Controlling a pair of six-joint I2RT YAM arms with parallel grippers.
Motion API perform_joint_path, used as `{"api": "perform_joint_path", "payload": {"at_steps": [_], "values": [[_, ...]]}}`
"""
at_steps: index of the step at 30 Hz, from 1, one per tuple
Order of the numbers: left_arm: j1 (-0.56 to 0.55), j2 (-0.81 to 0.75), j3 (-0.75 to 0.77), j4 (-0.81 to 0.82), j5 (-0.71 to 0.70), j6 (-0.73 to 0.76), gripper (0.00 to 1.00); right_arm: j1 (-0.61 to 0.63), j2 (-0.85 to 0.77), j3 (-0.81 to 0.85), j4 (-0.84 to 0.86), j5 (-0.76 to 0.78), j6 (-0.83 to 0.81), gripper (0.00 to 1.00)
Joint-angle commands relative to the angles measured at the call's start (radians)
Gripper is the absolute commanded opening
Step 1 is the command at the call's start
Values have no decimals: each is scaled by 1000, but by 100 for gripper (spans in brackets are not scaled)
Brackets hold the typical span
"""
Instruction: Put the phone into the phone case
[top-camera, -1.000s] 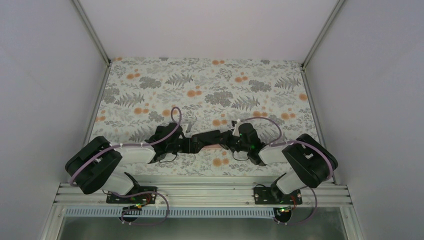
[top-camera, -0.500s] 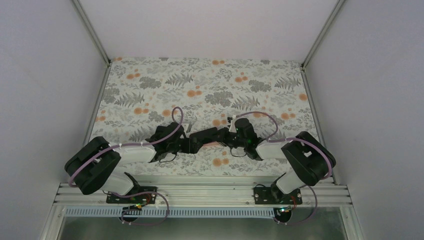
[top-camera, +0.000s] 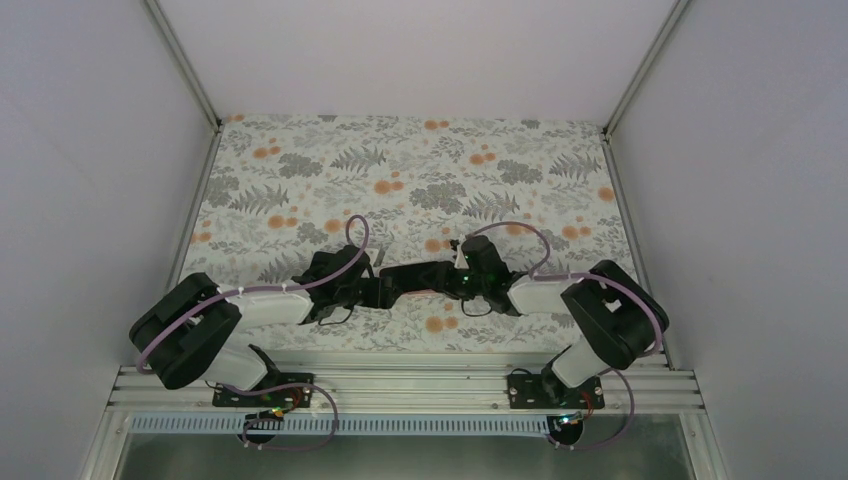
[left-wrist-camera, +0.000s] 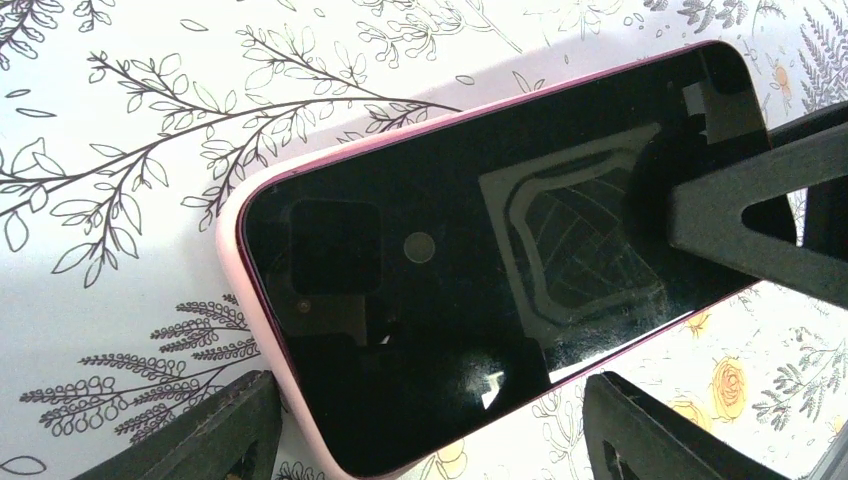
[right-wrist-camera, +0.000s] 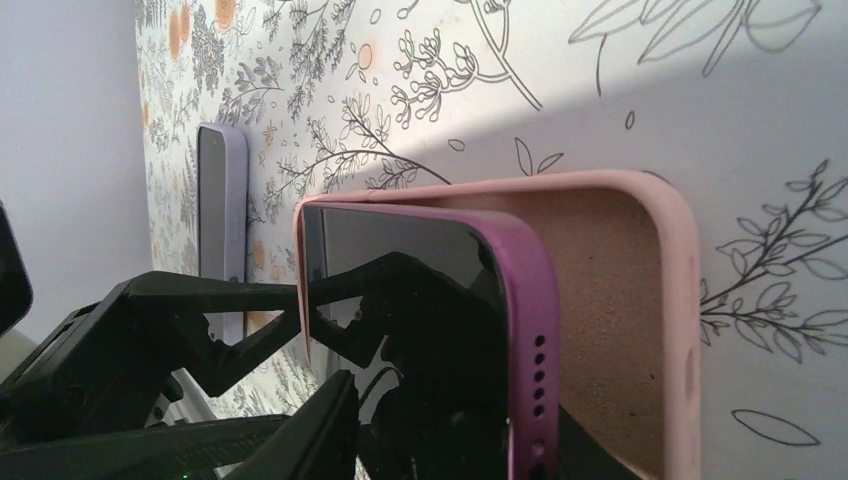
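The phone (left-wrist-camera: 450, 250), black screen up with a purple frame (right-wrist-camera: 525, 300), lies in the pink phone case (left-wrist-camera: 232, 260) on the flowered cloth. In the right wrist view its near end stands raised out of the case (right-wrist-camera: 620, 300), whose tan lining shows beside it. My left gripper (left-wrist-camera: 425, 395) is open, one finger on each side of the far end, with a gap on the right side. My right gripper (right-wrist-camera: 450, 420) is open around the raised end; one finger (left-wrist-camera: 740, 200) lies over the screen. From above, both grippers (top-camera: 385, 285) (top-camera: 440, 278) meet over the phone.
A pale lilac slab with a dark face (right-wrist-camera: 222, 200) lies farther off on the cloth. White walls close in the table (top-camera: 400, 170) on three sides, and a metal rail (top-camera: 400, 385) runs along the near edge.
My right gripper's jaws have parted and its wrist has swung toward the far left. My left gripper's jaws have narrowed around the phone's end.
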Motion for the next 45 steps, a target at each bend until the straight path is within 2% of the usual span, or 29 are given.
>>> {"api": "perform_joint_path", "payload": {"at_steps": [1, 11, 24, 30, 37, 45], "values": [[-11, 19, 1, -55, 7, 13, 75, 9, -52, 48, -103, 57, -89, 36], [-11, 9, -4, -76, -15, 13, 69, 11, -120, 104, -306, 171, -213, 45], [-15, -12, 1, -116, -44, 13, 63, 11, -178, 128, -453, 295, -332, 52], [-22, -18, 9, -139, -62, 16, 60, 11, -184, 122, -488, 311, -371, 50], [-29, 2, 25, -149, -73, 16, 57, 12, -130, 124, -454, 226, -400, 45], [-40, 31, 51, -177, -100, 23, 53, 14, -91, 126, -438, 223, -411, 42]]}}
